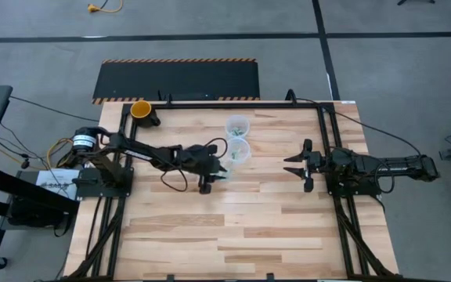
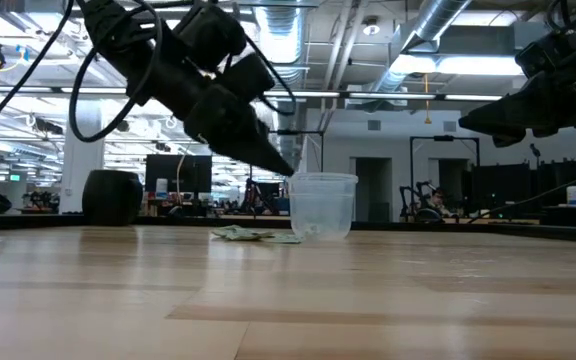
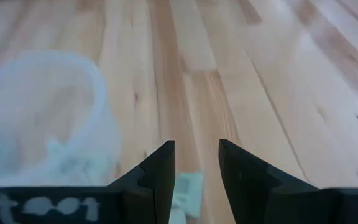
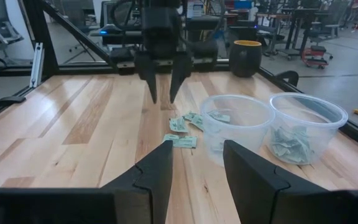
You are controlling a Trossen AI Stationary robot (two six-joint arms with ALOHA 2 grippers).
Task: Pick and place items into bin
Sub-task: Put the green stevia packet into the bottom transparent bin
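Several small green-and-white packets (image 4: 184, 132) lie flat on the wooden table beside the nearer clear cup (image 4: 237, 126); the low view shows them too (image 2: 244, 234). A packet lies inside that cup, and several more are in the second clear cup (image 4: 306, 129). My left gripper (image 4: 163, 93) is open and hovers above the loose packets, fingers slanting down next to the cup (image 2: 323, 205). One packet (image 3: 188, 187) shows between its fingers. My right gripper (image 1: 294, 165) is open and waits above the table to the right of the cups.
A dark cup with a yellow rim (image 1: 141, 110) stands at the table's far left corner. Black frame rails (image 1: 331, 157) run along the left, right and far sides. Bare wood (image 1: 233, 227) stretches across the near half.
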